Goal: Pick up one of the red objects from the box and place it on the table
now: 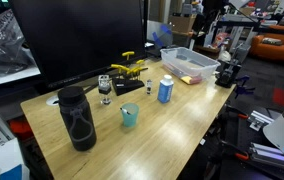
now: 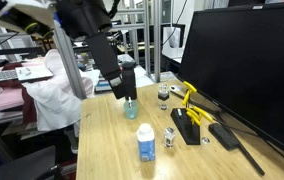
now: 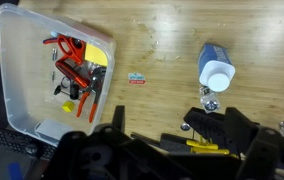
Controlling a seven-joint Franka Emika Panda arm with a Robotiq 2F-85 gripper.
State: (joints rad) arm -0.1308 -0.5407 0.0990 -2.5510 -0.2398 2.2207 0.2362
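Note:
In the wrist view the clear plastic box (image 3: 12, 90) lies at the left and holds several red objects (image 3: 74, 60) tangled with a yellow piece (image 3: 99, 50). One small red object (image 3: 137, 78) lies flat on the light wood table (image 3: 162, 35), between the box and the blue-and-white can (image 3: 217, 68). My gripper (image 3: 180, 122) hangs high above the table. Its dark fingers stand wide apart at the bottom of the view, with nothing between them. The box also shows in an exterior view (image 1: 204, 57). My arm (image 2: 100, 45) shows in an exterior view.
A black stand with yellow pieces (image 3: 210, 135) sits below the can in the wrist view. A black bottle (image 1: 77, 118), a teal cup (image 1: 129, 116), a glass (image 1: 105, 88) and a large black monitor (image 1: 77, 35) stand on the table.

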